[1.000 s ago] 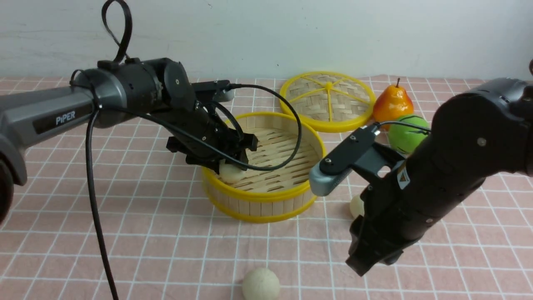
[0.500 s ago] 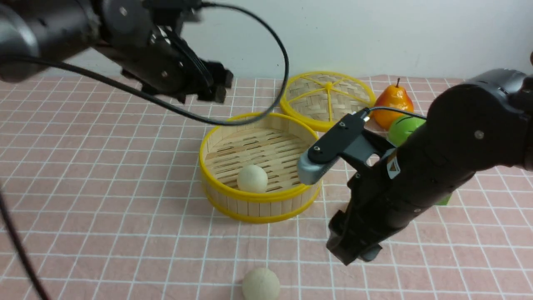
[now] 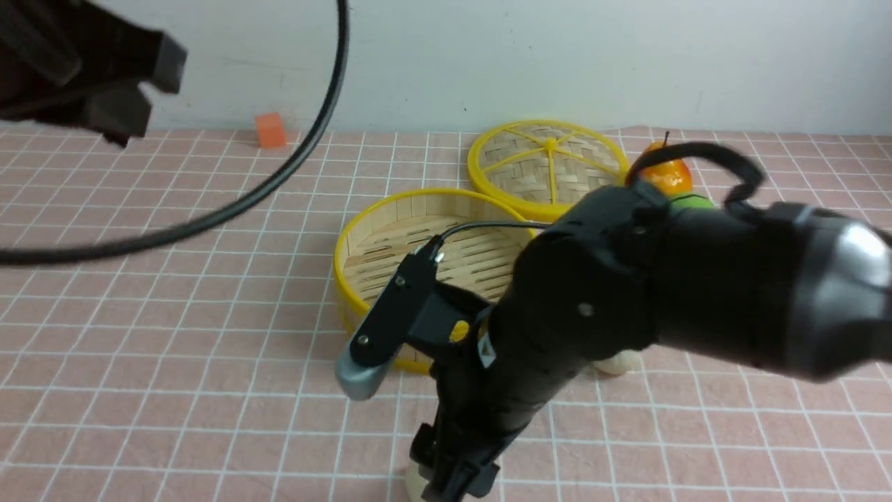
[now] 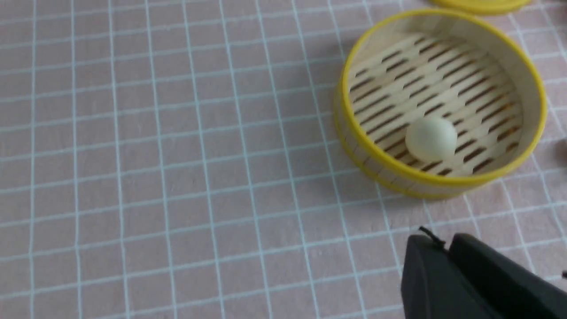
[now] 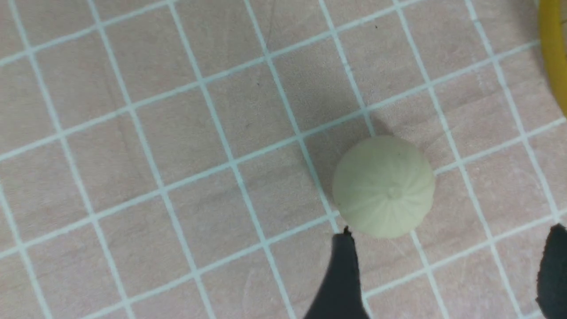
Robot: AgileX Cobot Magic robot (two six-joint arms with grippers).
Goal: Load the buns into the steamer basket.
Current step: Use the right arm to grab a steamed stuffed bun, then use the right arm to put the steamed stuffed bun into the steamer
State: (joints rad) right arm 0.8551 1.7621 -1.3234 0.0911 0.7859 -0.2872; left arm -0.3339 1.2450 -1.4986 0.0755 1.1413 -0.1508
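The steamer basket (image 3: 380, 233) stands mid-table, and in the left wrist view one cream bun (image 4: 430, 138) lies on the slatted floor of the steamer basket (image 4: 354, 75). My left gripper (image 4: 437, 243) is shut and empty, raised high at the far left (image 3: 139, 87), well away from the basket. My right gripper (image 5: 447, 252) is open and low over the cloth near the front edge. A second bun (image 5: 383, 186) lies just beyond its fingertips (image 5: 343, 261), not between them, and peeks out under the arm (image 3: 415, 487). A third bun (image 3: 617, 362) shows behind my right arm.
The flat woven lid (image 3: 550, 160) lies behind the basket. An orange pear (image 3: 665, 174) and a sliver of green ball (image 3: 690, 202) sit to its right. A small orange cube (image 3: 270, 130) is by the back wall. My right arm hides the basket's front right.
My left arm has lifted away from the basket to the upper left, leaving a bun inside, and its jaws have shut. My right arm swung left and down over the front bun, jaws opening.
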